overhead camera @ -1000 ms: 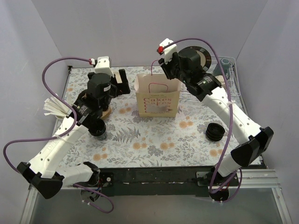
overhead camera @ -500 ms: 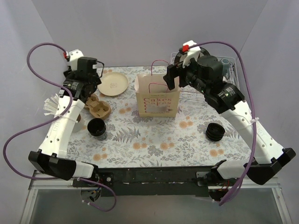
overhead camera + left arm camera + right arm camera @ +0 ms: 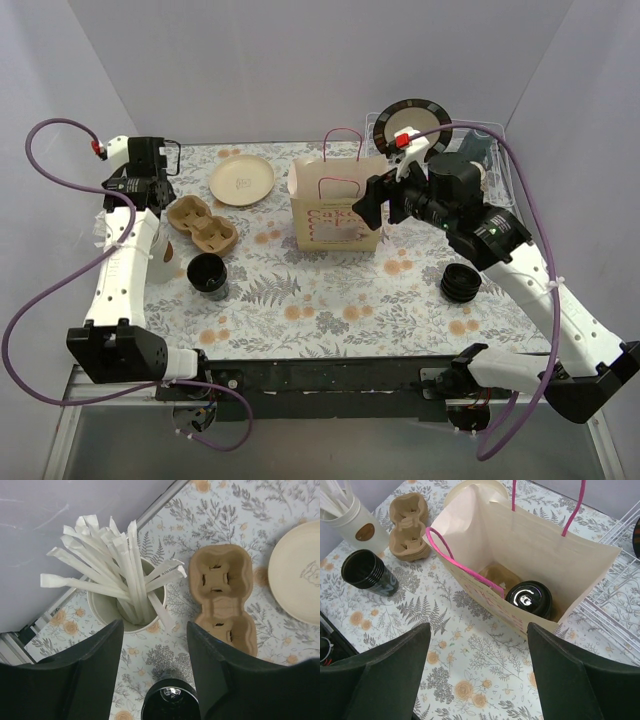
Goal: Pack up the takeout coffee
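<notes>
The takeout coffee [image 3: 529, 598], a black cup with a round black lid, stands upright inside the tan paper bag [image 3: 540, 545] with pink handles. The bag also shows at the table's middle back in the top view [image 3: 337, 205]. My right gripper [image 3: 479, 630] is open and empty, held above the table in front of the bag, and shows just right of the bag in the top view [image 3: 372, 200]. My left gripper [image 3: 152, 645] is open and empty, high over the far left of the table [image 3: 160, 162], above the cup of wrapped straws.
A cup of wrapped straws [image 3: 125, 605] and a cardboard cup carrier [image 3: 202, 226] sit at the left. A cream plate [image 3: 241, 180] lies behind them. The lidless black cup [image 3: 207, 273] stands front left. A stack of black lids [image 3: 460, 283] sits at the right, and a wire rack [image 3: 490, 160] at the back right.
My left arm has swung away from the bag to the far left. My right gripper has drawn back from above the bag toward the front right, open and empty.
</notes>
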Controlling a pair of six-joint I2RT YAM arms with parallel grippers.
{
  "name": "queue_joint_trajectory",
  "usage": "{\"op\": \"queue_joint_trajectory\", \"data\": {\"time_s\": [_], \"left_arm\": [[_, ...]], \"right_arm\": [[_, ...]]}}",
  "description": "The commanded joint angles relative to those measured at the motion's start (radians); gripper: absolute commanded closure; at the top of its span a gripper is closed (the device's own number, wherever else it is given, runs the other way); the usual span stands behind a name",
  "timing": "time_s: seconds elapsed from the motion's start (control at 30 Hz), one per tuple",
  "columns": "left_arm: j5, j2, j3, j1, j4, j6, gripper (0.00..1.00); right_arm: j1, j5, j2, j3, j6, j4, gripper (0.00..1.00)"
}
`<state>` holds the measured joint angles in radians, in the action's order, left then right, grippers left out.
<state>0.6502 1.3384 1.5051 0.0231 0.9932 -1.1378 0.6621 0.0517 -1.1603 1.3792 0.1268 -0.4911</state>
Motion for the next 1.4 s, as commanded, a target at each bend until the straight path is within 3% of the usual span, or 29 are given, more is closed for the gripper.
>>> {"op": "queue_joint_trajectory", "data": {"time_s": [0.0, 0.27, 0.37, 0.8, 1.37], "left_arm": [[-0.084, 0.028, 0.006, 0.020, -0.012, -0.023, 0.49], [-0.113, 0.051, -0.025, 0.018, 0.047, -0.080, 0.52], [-0.061, 0.033, -0.060, 0.018, 0.079, -0.106, 0.51], [-0.067, 0.039, -0.143, 0.018, -0.091, -0.028, 0.53], [-0.061, 0.027, -0.166, 0.018, -0.080, -0.020, 0.63]], "right_arm": [[-0.004, 0.001, 0.060, -0.012, -0.029, 0.069, 0.15], [-0.004, -0.024, 0.068, -0.023, -0.046, 0.069, 0.16], [-0.004, -0.030, 0.079, -0.043, -0.046, 0.080, 0.16], [-0.004, -0.041, 0.108, -0.057, -0.046, 0.069, 0.16], [-0.004, -0.079, 0.149, -0.062, -0.085, 0.042, 0.16]]}}
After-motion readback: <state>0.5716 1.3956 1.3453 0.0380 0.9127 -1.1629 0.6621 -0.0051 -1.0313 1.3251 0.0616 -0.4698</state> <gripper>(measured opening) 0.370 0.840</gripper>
